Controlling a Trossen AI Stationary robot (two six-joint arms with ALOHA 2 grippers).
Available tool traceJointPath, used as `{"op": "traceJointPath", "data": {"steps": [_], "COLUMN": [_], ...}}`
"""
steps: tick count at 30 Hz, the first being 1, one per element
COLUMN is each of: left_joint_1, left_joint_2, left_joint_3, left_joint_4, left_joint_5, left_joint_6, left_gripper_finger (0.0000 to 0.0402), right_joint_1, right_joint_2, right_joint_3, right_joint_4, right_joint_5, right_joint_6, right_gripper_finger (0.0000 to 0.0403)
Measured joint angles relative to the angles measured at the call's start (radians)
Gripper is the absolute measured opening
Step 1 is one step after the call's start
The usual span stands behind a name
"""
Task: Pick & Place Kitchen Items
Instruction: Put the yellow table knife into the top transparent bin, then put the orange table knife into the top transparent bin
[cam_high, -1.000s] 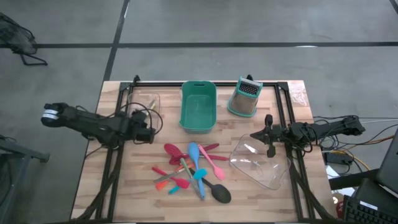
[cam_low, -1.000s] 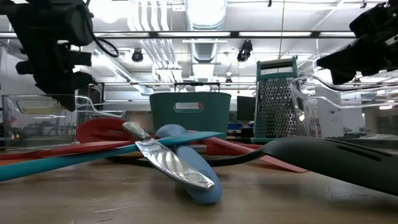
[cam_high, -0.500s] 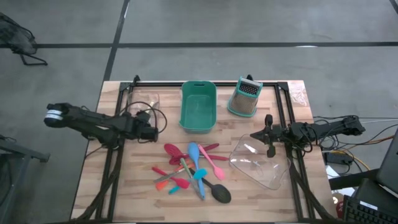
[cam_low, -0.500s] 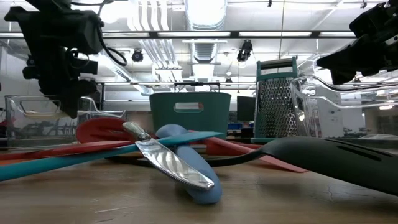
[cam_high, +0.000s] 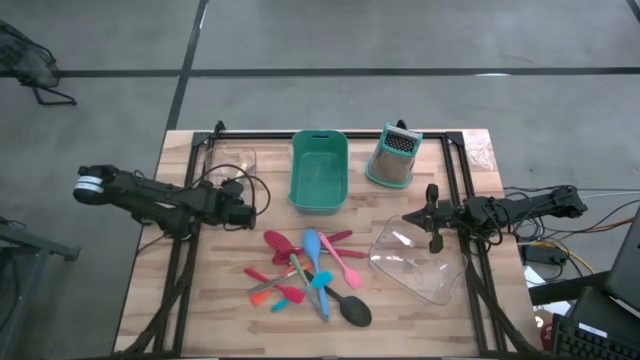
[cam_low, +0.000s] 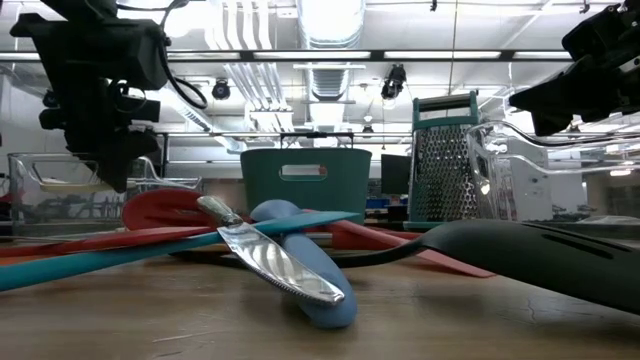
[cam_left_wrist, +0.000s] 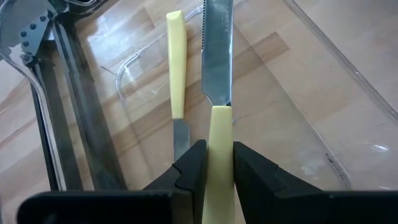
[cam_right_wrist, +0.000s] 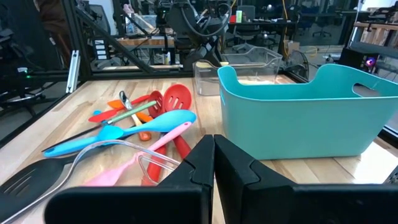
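The left gripper (cam_left_wrist: 211, 163) has its fingers (cam_left_wrist: 191, 163) clamped on the handle of a yellow knife (cam_left_wrist: 217, 74), blade pointing ahead and down into a clear tray (cam_left_wrist: 323, 93). A second knife (cam_left_wrist: 176, 81) with a yellow handle already lies on that tray's floor, just beside the held blade. To finish this step well, I judge the arm should lower until the blade nearly rests on the tray floor, keep it parallel to the knife already there so the two do not cross, and only then part the fingers; letting go higher up risks a bounce against the tray wall.

Farther off, the pile of utensils (cam_high: 305, 275) waits in the middle of the table (cam_high: 200, 300), red, pink and blue handles crossed over one another, a black spoon (cam_high: 352, 310) at its near edge. Beyond it stand the teal bin (cam_high: 319, 172) and the grater (cam_high: 393, 157). The right gripper (cam_high: 432, 218) hovers over a second clear tray (cam_high: 420, 262), fingers pressed together on nothing.

Only the left wrist view clearly shows the held knife and the one already placed; from above, just a yellow handle shows past the left gripper. The low view alone shows a steel blade (cam_low: 272, 262) propped across the blue spoon (cam_low: 305, 255). The right wrist view shows its fingers (cam_right_wrist: 202, 165) shut and the pile beside the bin.
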Motion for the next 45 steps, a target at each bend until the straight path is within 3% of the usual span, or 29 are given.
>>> {"op": "traceJointPath", "data": {"steps": [18,45], "left_joint_1": [0.0,-0.01], "left_joint_2": [0.0,0.001], "left_joint_3": [0.0,0.172], "left_joint_4": [-0.004,-0.143], "left_joint_5": [-0.009,-0.043], "left_joint_6": [0.038,0.162], "left_gripper_finger": [0.0118,0.012], "right_joint_1": [0.0,0.0], "right_joint_2": [0.0,0.0], "right_joint_3": [0.0,0.0], "right_joint_4": [0.0,0.0], "right_joint_5": [0.0,0.0], "right_joint_6": [0.0,-0.001], "right_gripper_finger": [0.0008,0.0008]}}
